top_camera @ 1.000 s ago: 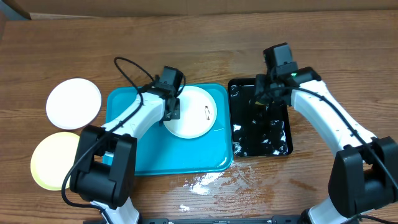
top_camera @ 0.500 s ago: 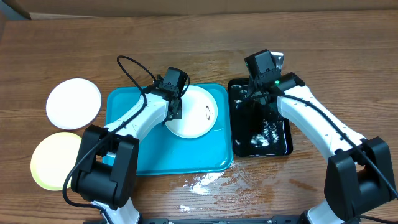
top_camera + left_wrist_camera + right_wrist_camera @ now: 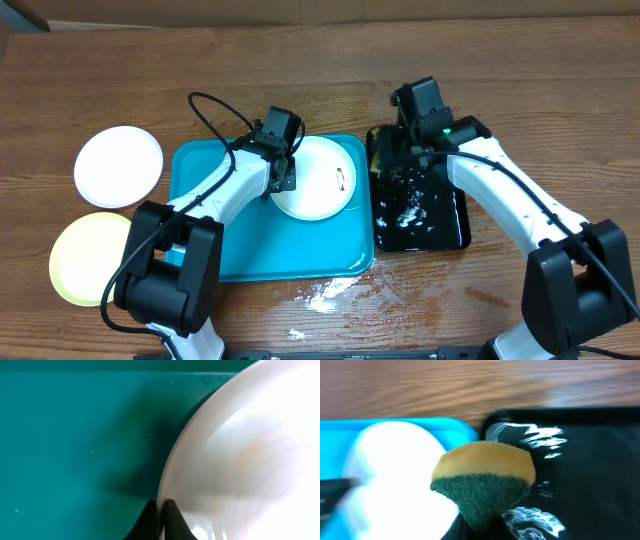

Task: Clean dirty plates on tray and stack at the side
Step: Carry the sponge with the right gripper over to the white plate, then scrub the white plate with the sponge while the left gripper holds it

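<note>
The left gripper [image 3: 161, 508] pinches the rim of the white plate [image 3: 240, 460] on the teal tray [image 3: 75, 435], while the right gripper [image 3: 476, 532] clasps a yellow-and-green sponge [image 3: 482, 480] over the left edge of the black water basin [image 3: 590, 460].

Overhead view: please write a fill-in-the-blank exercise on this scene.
1. The left pincer grips the rim of the white round plate, which lies on the teal plastic ____.
2. The right pincer holds a sponge, yellow above and ____ below.
3. The rectangular tray of water is ____.
4. The yellow round plate and the second white plate lie on the wooden ____.
Missing words: tray, green, black, table.
</note>
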### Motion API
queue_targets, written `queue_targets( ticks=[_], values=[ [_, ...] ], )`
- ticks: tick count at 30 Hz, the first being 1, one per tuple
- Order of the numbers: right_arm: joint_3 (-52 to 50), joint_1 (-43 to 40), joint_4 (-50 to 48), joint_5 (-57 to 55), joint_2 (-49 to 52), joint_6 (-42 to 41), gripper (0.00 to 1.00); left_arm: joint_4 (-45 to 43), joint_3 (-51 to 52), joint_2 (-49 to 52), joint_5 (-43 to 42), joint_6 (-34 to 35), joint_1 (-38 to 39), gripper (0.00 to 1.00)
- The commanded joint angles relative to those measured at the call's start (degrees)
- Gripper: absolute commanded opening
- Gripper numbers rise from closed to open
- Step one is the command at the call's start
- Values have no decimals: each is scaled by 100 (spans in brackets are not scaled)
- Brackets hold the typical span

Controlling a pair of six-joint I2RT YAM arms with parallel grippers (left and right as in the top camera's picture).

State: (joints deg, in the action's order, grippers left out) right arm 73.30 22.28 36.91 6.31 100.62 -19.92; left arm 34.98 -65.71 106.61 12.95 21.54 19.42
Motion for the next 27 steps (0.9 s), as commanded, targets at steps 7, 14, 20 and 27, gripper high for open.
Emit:
queue_targets(
  ticks=[7, 14, 20, 27],
  values=[
    [184, 988, -1080, -291, 422, -240, 4, 26, 79, -2, -297, 79, -28, 4],
    [177, 1467, -2188, -1429, 942, -181, 4, 24, 79, -2, -293, 79, -28, 4],
    [177, 1554, -2798, -2170, 1340, 315, 4, 31, 79, -2, -291, 79, -136, 4],
    [177, 1547, -3121, -2236, 1519, 520, 4, 46, 79, -2, -295, 79, -341, 4]
  ],
)
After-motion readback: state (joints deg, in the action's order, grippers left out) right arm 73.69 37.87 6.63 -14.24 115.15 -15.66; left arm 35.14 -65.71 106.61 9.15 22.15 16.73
